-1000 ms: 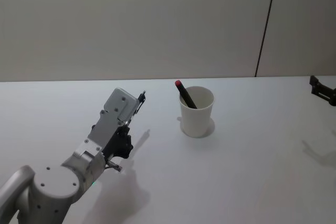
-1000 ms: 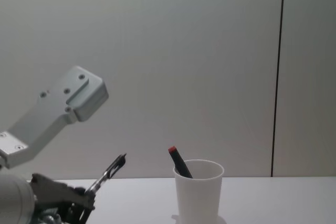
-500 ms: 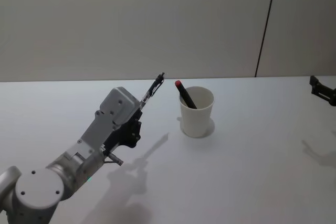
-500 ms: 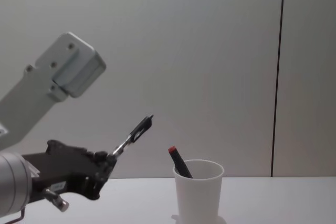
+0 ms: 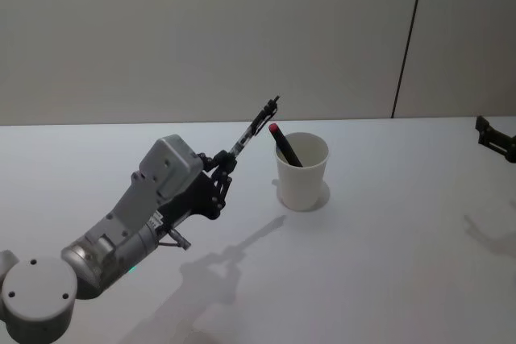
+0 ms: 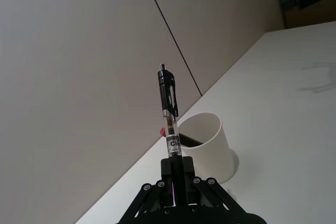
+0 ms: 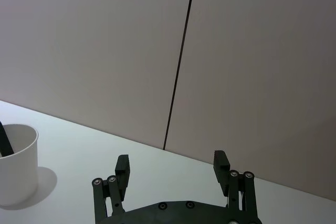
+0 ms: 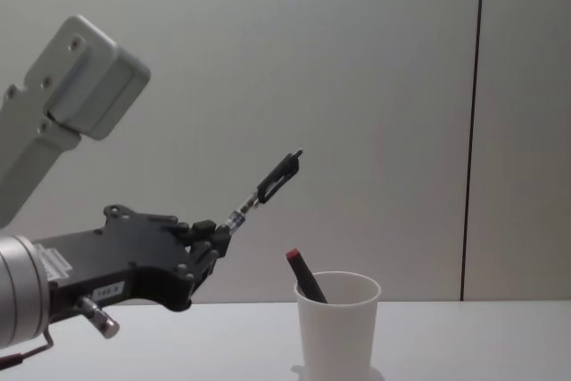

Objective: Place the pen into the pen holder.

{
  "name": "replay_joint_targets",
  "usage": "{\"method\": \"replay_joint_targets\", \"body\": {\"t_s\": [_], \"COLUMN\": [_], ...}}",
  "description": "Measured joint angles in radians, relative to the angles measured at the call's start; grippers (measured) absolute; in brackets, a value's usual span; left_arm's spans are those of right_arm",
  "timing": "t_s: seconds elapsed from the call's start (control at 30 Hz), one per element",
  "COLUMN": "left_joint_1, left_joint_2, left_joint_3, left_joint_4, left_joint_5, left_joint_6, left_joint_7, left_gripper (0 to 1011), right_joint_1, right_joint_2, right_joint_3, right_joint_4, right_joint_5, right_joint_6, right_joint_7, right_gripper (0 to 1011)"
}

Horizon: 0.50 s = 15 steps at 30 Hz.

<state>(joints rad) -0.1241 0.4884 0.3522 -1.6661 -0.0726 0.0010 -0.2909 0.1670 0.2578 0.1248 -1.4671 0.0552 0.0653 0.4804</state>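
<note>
The left gripper (image 5: 222,168) is clenching the pen (image 5: 254,130) by one end, holding it slanted in the air just left of the holder (image 5: 302,175), which is standing on the bench (image 5: 387,239). A red-capped pen (image 5: 284,144) is leaning out toward that side. The pen's free clip end is pointing up, clear above it and the rim of the light holder. The right gripper (image 7: 171,163) is idling, released, far right.

left arm comes in from the lower left of the head view, wrist angled up, left gripper (image 5: 222,170) clamped on a pen (image 5: 254,128), and the right gripper (image 5: 493,138) sits at the right edge, fingers (image 7: 122,164) spread.
</note>
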Motion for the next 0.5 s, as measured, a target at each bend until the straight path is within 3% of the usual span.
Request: {"method": "replay_joint_targets", "body": {"t_s": [0.5], "left_joint_1": [-0.081], "left_joint_2": [-0.049], "left_joint_3": [0.005], "left_joint_4": [0.106], "left_joint_5": [0.006], "left_joint_6": [-0.106], "left_joint_7": [-0.121], "left_gripper": [132], "right_joint_1": [0.0], "right_joint_2": [0.0], "right_joint_3": [0.0], "right_joint_4": [0.0], "right_joint_5": [0.0], "right_joint_6": [0.0], "right_joint_7": [0.0], "right_gripper": [1002]}}
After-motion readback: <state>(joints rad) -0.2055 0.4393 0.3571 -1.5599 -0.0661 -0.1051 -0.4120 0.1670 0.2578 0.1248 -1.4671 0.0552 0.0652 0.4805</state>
